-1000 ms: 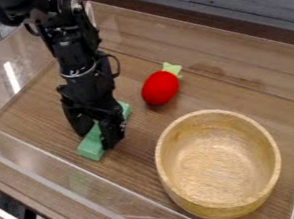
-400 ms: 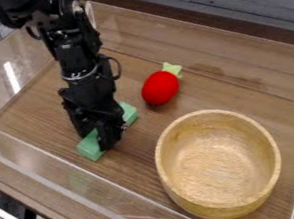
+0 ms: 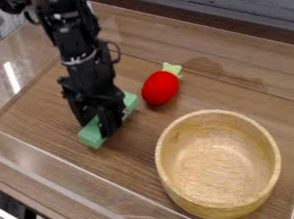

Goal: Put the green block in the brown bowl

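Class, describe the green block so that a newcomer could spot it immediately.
Find the wide tan bowl. Left of it in the picture, the black gripper holds a pale green bar. Unlike the round red object, it is long and straight-sided.

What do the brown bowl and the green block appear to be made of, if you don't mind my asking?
The brown bowl looks like smooth wood, given its warm tan tone and thick rim. The green block is evenly mint-colored: perhaps painted wood or plastic.
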Tool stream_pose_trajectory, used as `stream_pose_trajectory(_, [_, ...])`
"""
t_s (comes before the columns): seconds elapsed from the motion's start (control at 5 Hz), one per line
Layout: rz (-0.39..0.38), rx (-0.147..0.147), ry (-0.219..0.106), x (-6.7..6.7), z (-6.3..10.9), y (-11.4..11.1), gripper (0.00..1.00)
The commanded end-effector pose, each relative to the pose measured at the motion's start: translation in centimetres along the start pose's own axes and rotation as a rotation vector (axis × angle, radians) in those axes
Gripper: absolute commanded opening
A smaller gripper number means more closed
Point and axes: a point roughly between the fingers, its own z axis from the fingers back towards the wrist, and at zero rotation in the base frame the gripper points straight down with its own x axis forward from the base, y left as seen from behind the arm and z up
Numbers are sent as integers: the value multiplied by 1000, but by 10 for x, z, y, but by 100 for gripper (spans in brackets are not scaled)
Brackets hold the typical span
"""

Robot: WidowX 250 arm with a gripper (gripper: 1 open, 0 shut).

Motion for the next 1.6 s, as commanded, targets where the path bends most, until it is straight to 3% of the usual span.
stream_pose_trajectory(0.0, [61, 22, -118, 29, 44, 11, 0])
stream_pose_trajectory(0.2, [97, 13, -178, 55, 68, 23, 0])
stream_pose_trajectory(0.4, [127, 27, -203, 79, 73, 45, 0])
stream_pose_trajectory(0.8, [133, 58, -196, 96, 44, 83, 0])
stream_pose_trajectory(1.0, [132, 70, -182, 104, 29, 90, 0])
stream_pose_trajectory(1.4, [143, 70, -161, 103, 21, 91, 0])
